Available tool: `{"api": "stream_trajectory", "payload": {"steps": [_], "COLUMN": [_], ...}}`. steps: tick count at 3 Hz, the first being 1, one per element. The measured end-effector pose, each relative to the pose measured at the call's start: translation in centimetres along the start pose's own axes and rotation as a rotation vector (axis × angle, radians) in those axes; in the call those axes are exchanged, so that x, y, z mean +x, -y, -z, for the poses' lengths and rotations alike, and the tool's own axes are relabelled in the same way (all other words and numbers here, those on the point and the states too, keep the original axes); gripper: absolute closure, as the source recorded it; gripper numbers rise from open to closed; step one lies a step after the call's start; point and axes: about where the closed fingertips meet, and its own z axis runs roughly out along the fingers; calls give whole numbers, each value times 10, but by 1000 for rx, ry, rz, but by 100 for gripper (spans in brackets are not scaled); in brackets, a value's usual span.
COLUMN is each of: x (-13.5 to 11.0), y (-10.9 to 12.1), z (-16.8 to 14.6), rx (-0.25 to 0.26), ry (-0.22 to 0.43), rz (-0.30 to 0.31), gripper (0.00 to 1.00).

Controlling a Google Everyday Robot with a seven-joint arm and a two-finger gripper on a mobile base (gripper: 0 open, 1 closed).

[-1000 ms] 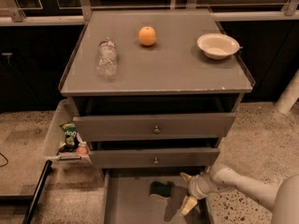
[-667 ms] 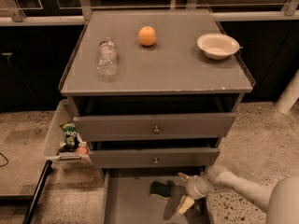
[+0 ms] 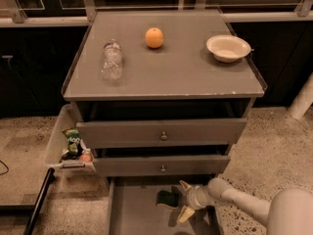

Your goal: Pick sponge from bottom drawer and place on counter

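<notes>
Sponge (image 3: 167,199) lying in open bottom drawer (image 3: 132,212), not lifted. Gripper (image 3: 182,201) low in drawer, just right of it, fingers spread, nothing pinched. Grasp, lift and placement on counter (image 3: 186,77) all left; free room there between orange (image 3: 154,37) and bowl (image 3: 228,47)

White rounded arm (image 3: 242,203), cream gripper (image 3: 182,201) over bottom drawer (image 3: 136,215)

The counter (image 3: 171,75) holds a bottle (image 3: 112,60), orange (image 3: 154,37) and bowl (image 3: 228,48); the bottom drawer (image 3: 137,213) holds the sponge (image 3: 167,199), pincer (image 3: 183,200) just beside it.
</notes>
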Motion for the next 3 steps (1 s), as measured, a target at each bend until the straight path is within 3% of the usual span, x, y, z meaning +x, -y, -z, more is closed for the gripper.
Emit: {"api": "stream_trajectory", "payload": {"steps": [1, 3], "x": [-2, 5], "y": [5, 8], "z": [-19, -53], "rx": [18, -18], "ry": [3, 14], "rz": [38, 54], "gripper": [0, 0]}}
